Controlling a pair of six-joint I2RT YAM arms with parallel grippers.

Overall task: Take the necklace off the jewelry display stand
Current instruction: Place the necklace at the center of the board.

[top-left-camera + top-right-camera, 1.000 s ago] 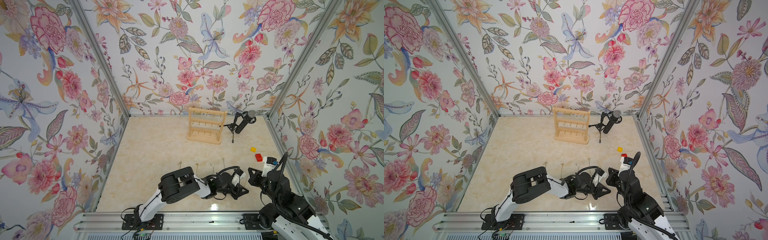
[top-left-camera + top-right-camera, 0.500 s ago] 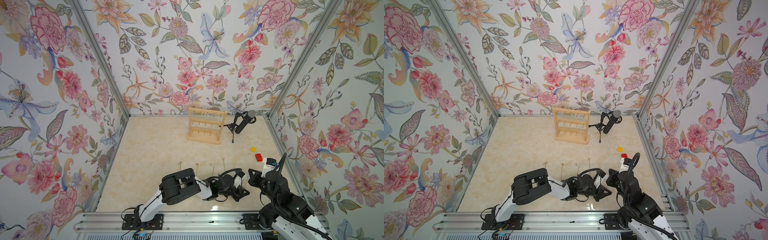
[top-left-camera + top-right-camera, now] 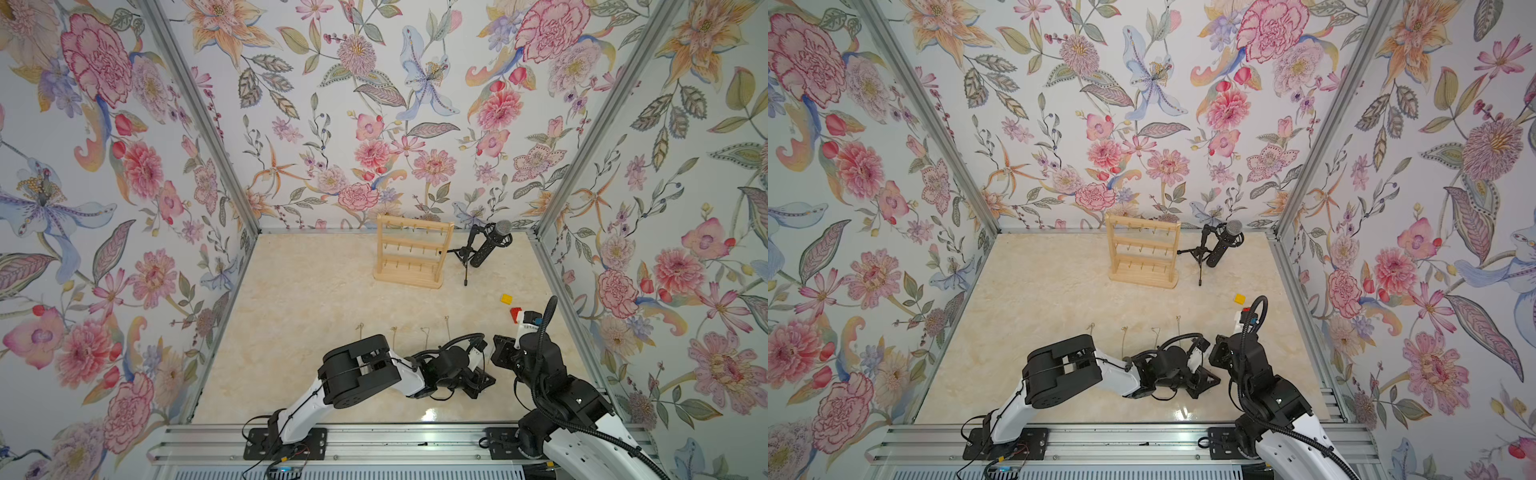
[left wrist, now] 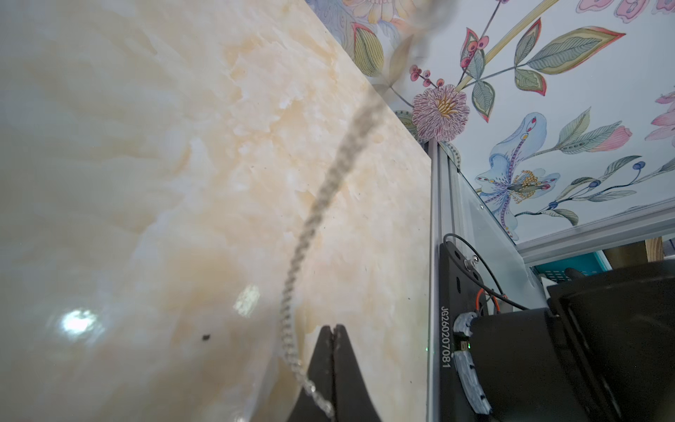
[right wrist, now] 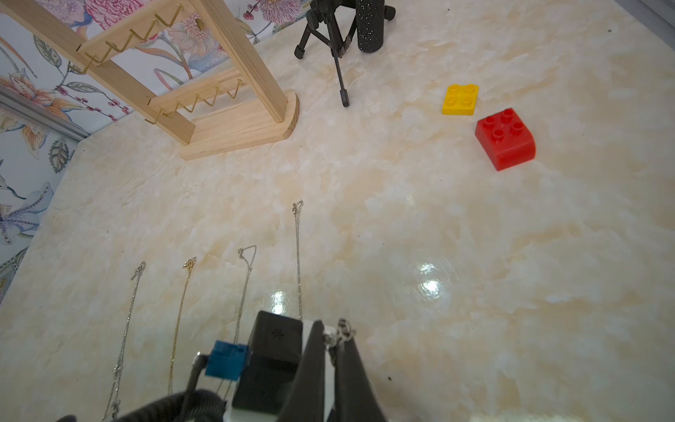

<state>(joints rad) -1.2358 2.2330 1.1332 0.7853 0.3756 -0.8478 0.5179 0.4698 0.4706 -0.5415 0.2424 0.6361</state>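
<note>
The thin silver chain necklace (image 5: pixel 338 334) is off the light-wood three-bar jewelry display stand (image 3: pixel 409 279) — bare, at the far edge of the cream marble-look tabletop (image 3: pixel 332 299) — so step in hand is prob. the lay-down. Chain's near the front edge, right of centre: right gripper (image 5: pixel 332 327) clamped on one end, left gripper (image 4: pixel 332 329) jaws all but together w/ chain against one finger, can't tell if pinched. Next: lower it straight beside the row of four other thin chains (image 5: pixel 298 255), then release w/o tangling.

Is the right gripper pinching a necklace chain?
Yes, the right wrist view shows the right gripper shut, with a clump of necklace chain caught between its fingertips.
</note>
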